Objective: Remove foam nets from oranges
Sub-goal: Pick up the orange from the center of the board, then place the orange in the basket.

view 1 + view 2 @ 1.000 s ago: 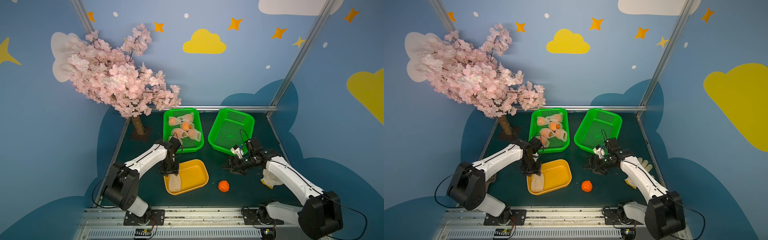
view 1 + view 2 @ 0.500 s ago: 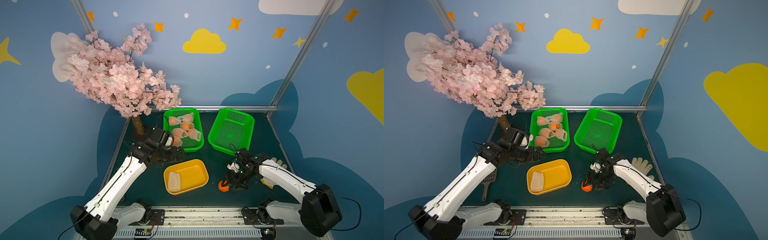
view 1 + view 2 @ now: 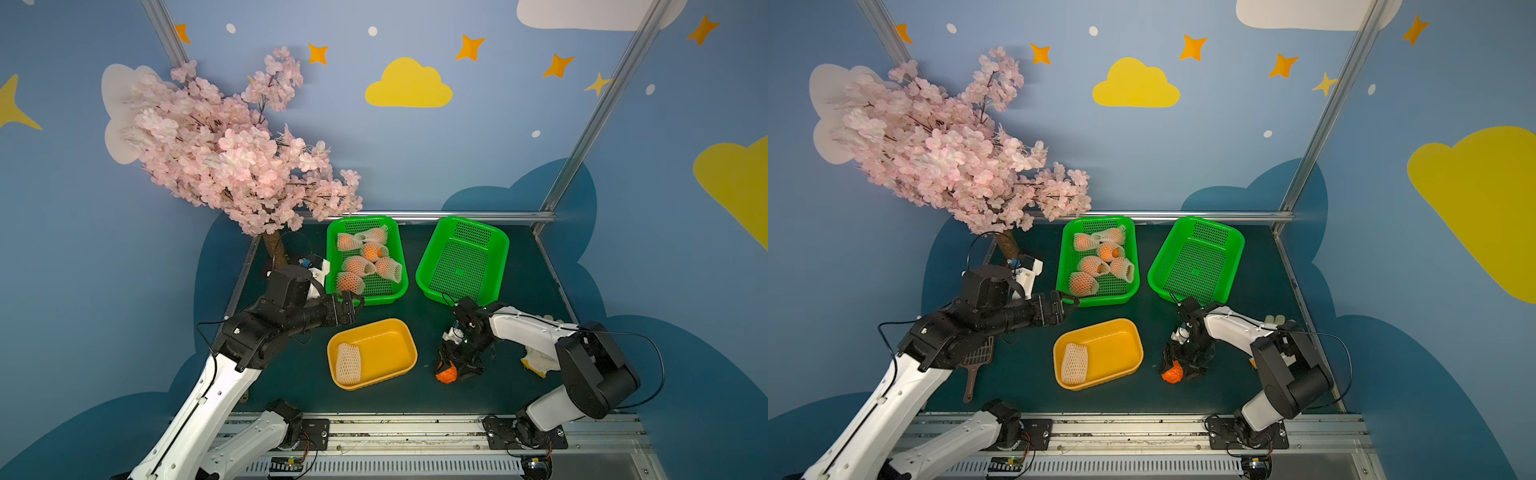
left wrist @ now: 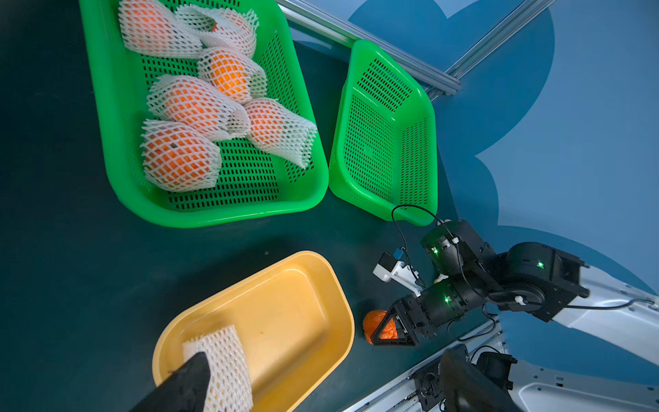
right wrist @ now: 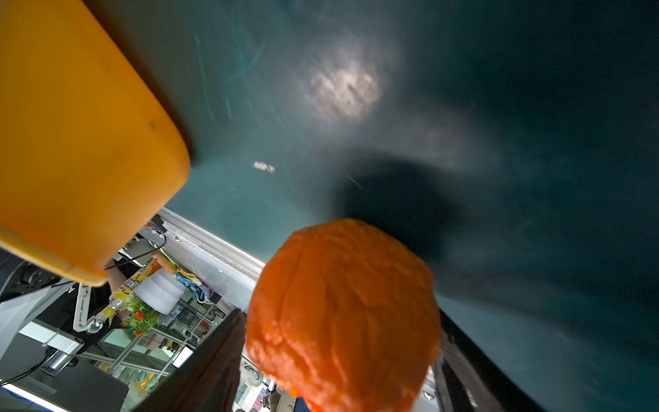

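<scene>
Several oranges in white foam nets [image 3: 365, 266] [image 4: 185, 107] lie in the left green basket [image 3: 332, 257]. One empty foam net [image 3: 348, 362] [image 4: 224, 360] lies in the yellow tray [image 3: 409, 336]. My left gripper [image 3: 353, 301] [image 4: 321, 392] hangs open and empty between that basket's front edge and the tray. A bare orange [image 3: 446, 374] [image 5: 342, 314] rests on the dark mat to the right of the tray. My right gripper [image 3: 455, 370] [image 5: 342, 374] reaches down over it, a finger on each side.
An empty green basket [image 3: 461, 257] stands at the back right. A pink blossom tree [image 3: 232, 158] overhangs the back left corner. A brown slotted spatula [image 3: 978, 357] lies under my left arm, and a pale glove [image 3: 536, 361] lies behind my right arm.
My left gripper let go of the net in the tray, opened and drew back up toward the basket. My right gripper came down from near the empty basket and began to close round the orange.
</scene>
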### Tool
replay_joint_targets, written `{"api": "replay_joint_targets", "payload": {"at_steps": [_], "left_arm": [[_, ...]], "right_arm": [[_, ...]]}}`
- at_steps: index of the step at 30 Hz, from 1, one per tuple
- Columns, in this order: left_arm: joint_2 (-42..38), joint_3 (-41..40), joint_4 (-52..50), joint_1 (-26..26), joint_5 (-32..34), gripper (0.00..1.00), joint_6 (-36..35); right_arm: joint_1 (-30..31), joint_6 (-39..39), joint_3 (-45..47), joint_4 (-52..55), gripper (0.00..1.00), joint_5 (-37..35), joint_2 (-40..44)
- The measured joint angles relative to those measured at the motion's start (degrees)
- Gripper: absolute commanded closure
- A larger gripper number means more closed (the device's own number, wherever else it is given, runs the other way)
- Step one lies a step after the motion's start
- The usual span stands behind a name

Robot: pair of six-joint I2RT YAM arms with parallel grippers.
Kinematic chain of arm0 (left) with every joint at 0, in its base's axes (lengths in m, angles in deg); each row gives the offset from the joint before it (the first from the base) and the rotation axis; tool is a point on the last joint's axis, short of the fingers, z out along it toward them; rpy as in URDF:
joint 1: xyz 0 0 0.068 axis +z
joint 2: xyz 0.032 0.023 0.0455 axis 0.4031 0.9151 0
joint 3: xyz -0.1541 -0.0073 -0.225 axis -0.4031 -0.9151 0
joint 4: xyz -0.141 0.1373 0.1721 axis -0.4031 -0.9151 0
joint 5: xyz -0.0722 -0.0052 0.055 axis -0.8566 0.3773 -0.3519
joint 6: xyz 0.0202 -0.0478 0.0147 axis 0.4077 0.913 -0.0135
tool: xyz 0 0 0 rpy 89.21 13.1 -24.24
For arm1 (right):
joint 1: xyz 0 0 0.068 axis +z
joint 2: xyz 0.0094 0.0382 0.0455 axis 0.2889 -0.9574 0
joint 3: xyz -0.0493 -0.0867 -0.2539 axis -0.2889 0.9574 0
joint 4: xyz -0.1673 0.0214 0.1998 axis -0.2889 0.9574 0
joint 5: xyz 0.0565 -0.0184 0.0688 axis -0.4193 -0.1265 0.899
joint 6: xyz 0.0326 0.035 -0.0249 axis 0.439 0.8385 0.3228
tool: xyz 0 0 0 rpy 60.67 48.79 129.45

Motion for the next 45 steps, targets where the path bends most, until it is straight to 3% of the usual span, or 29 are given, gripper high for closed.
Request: {"api": "replay_joint_targets", "payload": {"at_steps": [5,7,15,24,29,34,40,45], "left_arm": [[-2.36,0.00,-1.84,0.13,1.92,0.01,-0.72],[-2.67,0.00,-2.54,0.26,2.43,0.00,-0.94],[-1.49,0.00,-2.91,0.52,2.54,0.01,-2.12],[1.53,0.00,-0.22,0.57,-0.39,0.01,-3.26],[2.56,0.00,0.85,0.57,-1.95,0.01,-3.41],[2.08,-0.44,1.05,0.59,-2.71,0.01,-3.37],[0.11,-1.86,0.04,0.61,-2.73,0.01,-3.10],[-1.62,-2.36,-1.18,0.59,-2.45,0.01,-2.84]], "right_arm": [[0.24,-0.90,-2.05,1.07,0.60,-0.68,-0.63],[0.24,-1.18,-2.82,2.34,0.65,-1.09,-0.48],[-1.77,-2.21,-10.47,10.49,0.66,-2.60,5.22],[-13.53,-6.84,-30.69,20.52,0.63,-3.58,6.80],[-19.85,-9.27,-42.71,22.34,0.60,-1.79,-1.70],[-23.98,-10.75,-54.23,22.03,0.59,3.32,-17.66],[-24.87,-10.16,-65.59,20.96,0.58,5.79,-33.99],[-23.96,-8.79,-72.57,20.59,0.55,7.39,-41.75]]}}
